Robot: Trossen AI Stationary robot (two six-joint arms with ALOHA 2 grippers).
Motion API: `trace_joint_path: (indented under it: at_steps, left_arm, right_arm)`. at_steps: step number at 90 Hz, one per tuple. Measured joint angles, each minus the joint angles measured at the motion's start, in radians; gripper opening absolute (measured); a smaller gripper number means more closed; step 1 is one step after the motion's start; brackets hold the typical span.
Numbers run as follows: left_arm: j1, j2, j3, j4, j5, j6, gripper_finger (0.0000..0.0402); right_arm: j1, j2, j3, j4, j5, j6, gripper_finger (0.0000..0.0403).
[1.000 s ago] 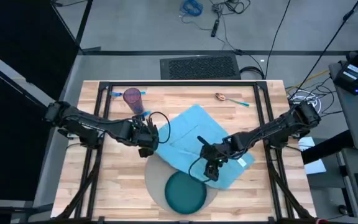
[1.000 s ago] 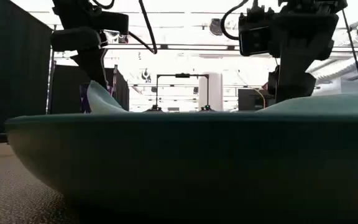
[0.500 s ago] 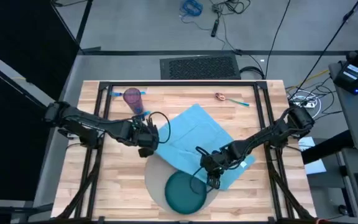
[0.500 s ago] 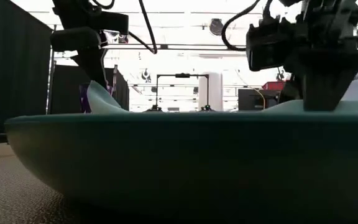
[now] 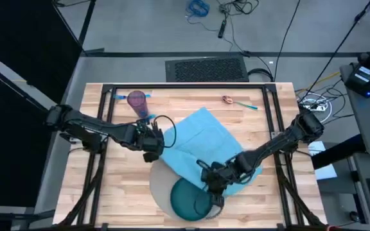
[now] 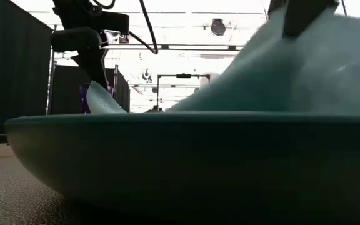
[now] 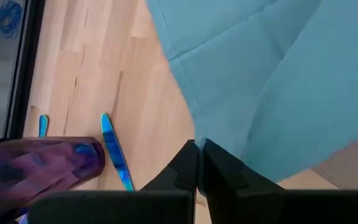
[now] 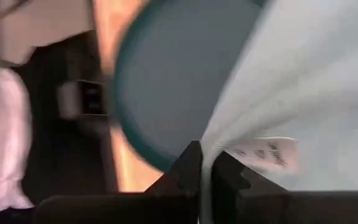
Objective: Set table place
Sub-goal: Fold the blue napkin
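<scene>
A light blue cloth napkin (image 5: 201, 144) lies spread over the table (image 5: 121, 192), its near part covering the far side of the grey placemat (image 5: 161, 183). The dark teal plate (image 5: 188, 200) sits on the placemat. My left gripper (image 5: 154, 145) is shut on the napkin's left corner. My right gripper (image 5: 212, 184) is shut on the napkin's near corner, at the plate's far right rim. The low view shows the plate (image 6: 180, 156) up close, with the napkin (image 6: 292, 69) raised behind it. My left gripper pinches the napkin's left corner (image 7: 199, 138) at its edge between its two fingers, coming from the table's left. That corner (image 6: 99, 97) is lifted off the table. My right gripper pinches the napkin's near corner (image 8: 211, 144) beside a white label (image 8: 267, 152), slanting down from the right. The cloth rises from the table to the fingers, above the plate's rim.
A purple cup (image 5: 137, 101) stands at the far left with blue-handled cutlery (image 7: 115, 152) beside it. A spoon (image 5: 231, 100) with a blue handle lies at the far right. Black frame bars cross the table's sides.
My right gripper has moved toward the near edge and left, up to the plate, and has shut on the napkin's near corner. That corner has been lifted and drawn toward the plate. The left corner has stayed where it was.
</scene>
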Motion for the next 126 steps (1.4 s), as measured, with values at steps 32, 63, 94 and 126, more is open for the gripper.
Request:
trace_joint_path:
  at_steps: [32,63,94,126]
  left_arm:
    - [0.000,0.000,0.000,-0.001,0.000,-0.019,0.0000]
    - [0.000,0.000,0.000,-0.004,0.000,-0.055,0.0000]
    - [-0.016,0.000,0.000,-0.014,0.012,-0.040,0.0000]
    - [-0.019,0.000,0.000,-0.016,0.060,-0.054,0.0000]
  right_arm:
    - [0.116,0.155,0.001,0.101,-0.156,0.203,0.0112]
    - [0.210,0.276,0.000,0.534,-0.208,0.351,0.0266]
    - [0.226,0.254,0.000,0.372,-0.053,0.216,0.0243]
    - [0.287,0.049,0.000,-0.031,0.320,0.039,0.0208]
